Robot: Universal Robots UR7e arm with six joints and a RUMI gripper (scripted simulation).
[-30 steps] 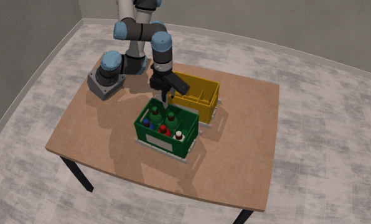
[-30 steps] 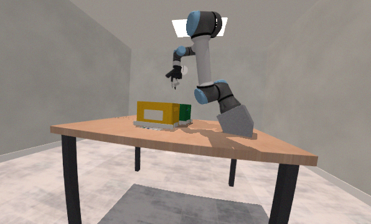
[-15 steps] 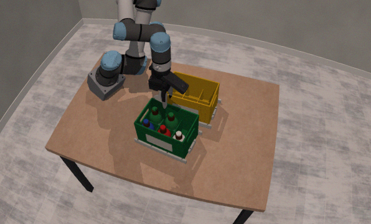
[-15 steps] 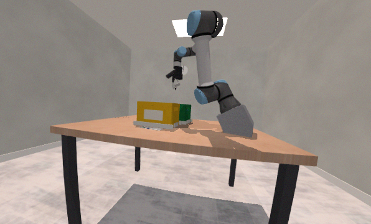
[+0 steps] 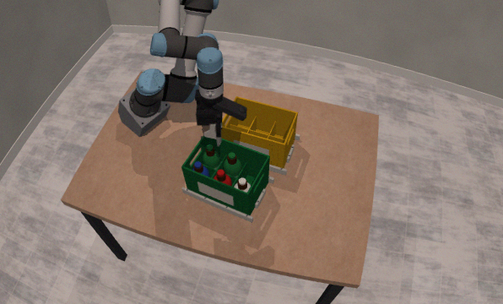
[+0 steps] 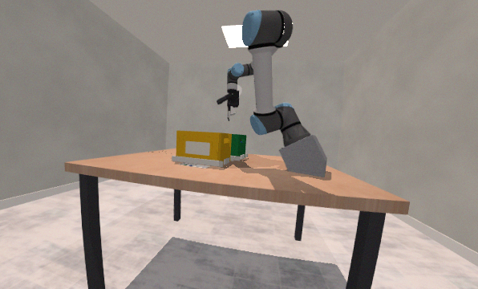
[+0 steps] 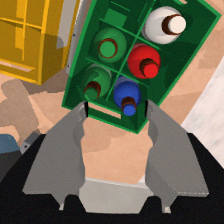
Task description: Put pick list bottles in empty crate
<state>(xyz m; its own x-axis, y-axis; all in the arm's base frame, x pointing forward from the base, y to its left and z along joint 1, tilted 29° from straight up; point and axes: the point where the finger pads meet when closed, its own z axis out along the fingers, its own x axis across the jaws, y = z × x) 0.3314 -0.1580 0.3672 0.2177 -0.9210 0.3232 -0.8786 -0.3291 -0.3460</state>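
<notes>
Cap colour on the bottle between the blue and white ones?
Red; the wrist view shows it best.
</notes>
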